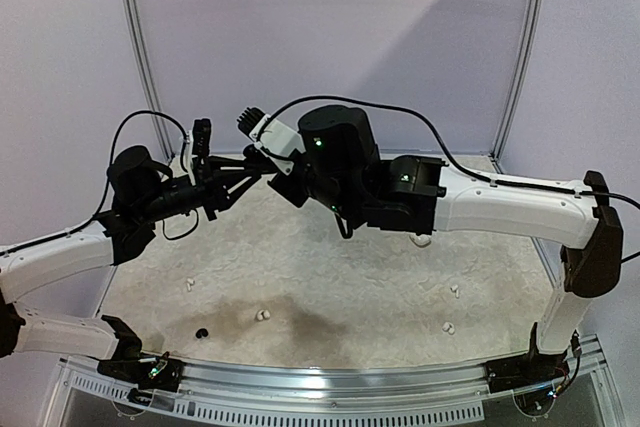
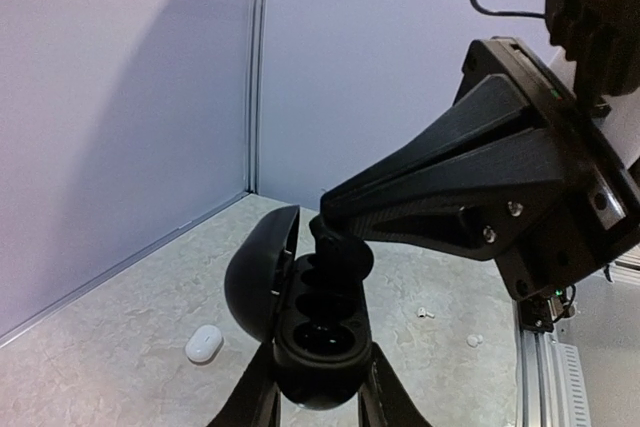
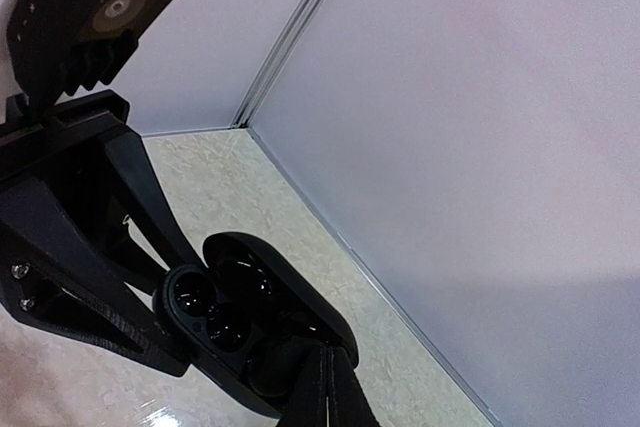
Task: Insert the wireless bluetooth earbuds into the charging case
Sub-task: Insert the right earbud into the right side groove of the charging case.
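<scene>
Above the table (image 2: 120, 337), left end effector (image 2: 322, 362) grips case (image 2: 322, 312).

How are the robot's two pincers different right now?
The left pincer is squeezing the open black plastic charging case from both sides, while the right pincer is shut tight. The left pincer holds the case up, and the right pincer points its tips at the case's hollows. Both are black and meet above the pale speckled table.
</scene>
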Motion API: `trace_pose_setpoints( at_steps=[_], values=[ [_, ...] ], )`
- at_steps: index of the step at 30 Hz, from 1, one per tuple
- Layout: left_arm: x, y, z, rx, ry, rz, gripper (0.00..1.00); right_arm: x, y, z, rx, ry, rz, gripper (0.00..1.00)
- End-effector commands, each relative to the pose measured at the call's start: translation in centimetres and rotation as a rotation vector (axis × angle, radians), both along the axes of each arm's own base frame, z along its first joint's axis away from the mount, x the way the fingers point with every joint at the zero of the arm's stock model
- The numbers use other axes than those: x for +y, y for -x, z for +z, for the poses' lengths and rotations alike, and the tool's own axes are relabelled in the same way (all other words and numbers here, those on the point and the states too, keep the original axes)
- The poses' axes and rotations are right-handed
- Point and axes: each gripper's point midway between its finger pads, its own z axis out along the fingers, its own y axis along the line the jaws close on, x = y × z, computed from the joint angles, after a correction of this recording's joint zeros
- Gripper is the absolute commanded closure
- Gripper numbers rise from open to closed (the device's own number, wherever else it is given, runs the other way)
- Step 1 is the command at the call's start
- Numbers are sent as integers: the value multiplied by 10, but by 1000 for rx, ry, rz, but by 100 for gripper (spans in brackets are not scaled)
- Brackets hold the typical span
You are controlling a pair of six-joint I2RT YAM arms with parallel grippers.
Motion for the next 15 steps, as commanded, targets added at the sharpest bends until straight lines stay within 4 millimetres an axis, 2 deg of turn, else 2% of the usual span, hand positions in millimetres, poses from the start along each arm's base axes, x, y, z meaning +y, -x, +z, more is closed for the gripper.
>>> trace_pose_setpoints(
  at_steps=[1,8,15],
  values=[
    [-3,4,19,-26,39,-12,100,2,-5,1,-11,3,-25,100],
    [-3,3,20,-22,47,-7,100,6,-9,1,-9,-22,-56,100],
    [-1,-1,23,-18,55,19,100,8,-11,-11,14,-13,-67,100]
  ],
)
